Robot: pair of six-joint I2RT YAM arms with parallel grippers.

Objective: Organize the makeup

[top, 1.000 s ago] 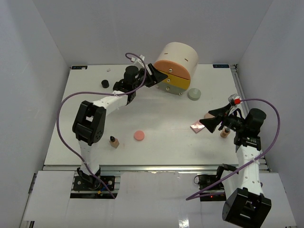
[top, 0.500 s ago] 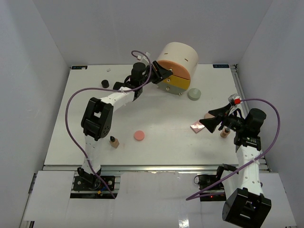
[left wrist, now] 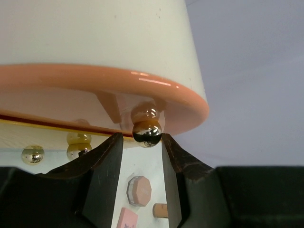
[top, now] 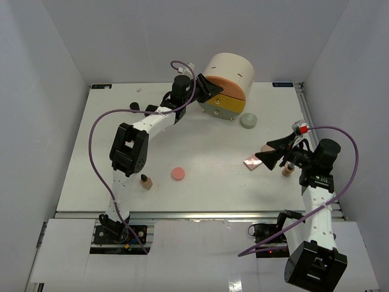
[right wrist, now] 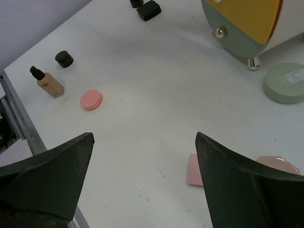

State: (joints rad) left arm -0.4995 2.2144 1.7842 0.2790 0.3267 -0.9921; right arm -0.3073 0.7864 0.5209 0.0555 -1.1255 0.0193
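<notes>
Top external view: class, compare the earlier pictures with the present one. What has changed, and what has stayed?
The left gripper swung right to the cream drawer box, its jaws narrowing either side of the gold knob on the orange drawer, not yet visibly clamped. The right gripper stayed open and still; pink compact and brown bottle unmoved.

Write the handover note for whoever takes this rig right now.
Left end effector: fingers either side of the gold knob of the orange drawer; grip not confirmed.
Right end effector: open, empty, near the pink square palette.
Loose on the table: pink compact, brown bottle, grey-green compact, black jar.
Done: nothing visibly put away.
Left: open the drawer, sort the makeup.
</notes>
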